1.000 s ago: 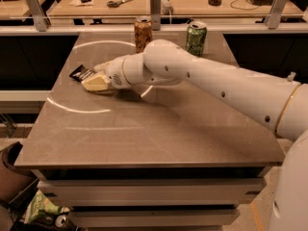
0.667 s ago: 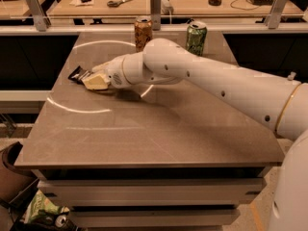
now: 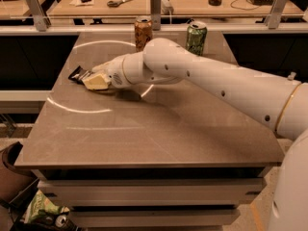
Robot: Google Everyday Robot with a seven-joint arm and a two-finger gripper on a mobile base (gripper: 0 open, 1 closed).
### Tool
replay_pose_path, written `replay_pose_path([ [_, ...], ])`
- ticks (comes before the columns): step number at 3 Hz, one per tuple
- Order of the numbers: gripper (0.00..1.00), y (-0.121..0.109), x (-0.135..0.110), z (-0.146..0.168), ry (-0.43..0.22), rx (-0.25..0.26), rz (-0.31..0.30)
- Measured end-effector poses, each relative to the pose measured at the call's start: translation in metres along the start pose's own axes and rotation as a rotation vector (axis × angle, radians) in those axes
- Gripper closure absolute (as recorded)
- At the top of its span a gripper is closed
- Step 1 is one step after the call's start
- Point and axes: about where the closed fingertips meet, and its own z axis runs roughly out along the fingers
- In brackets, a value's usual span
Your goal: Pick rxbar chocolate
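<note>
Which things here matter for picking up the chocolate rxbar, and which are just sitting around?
Part of the job:
- rxbar chocolate, near the left edge of the table
- tool, down low at the bar's right end

Just lying about:
- brown can, at the table's back
- green can, beside it
- scissors, on the far desk
</note>
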Motion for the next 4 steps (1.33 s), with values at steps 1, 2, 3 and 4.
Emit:
replay_pose_path([
  [1, 1.0, 0.0, -0.0002, -0.0001, 0.0, 0.0, 0.0],
  [2, 1.0, 0.0, -0.0003, -0.0002, 0.0, 0.0, 0.0],
  [3, 1.0, 0.0, -0.0003, -0.0002, 0.0, 0.0, 0.0],
  [4, 1.0, 0.0, -0.0005, -0.0003, 0.0, 0.0, 0.0],
])
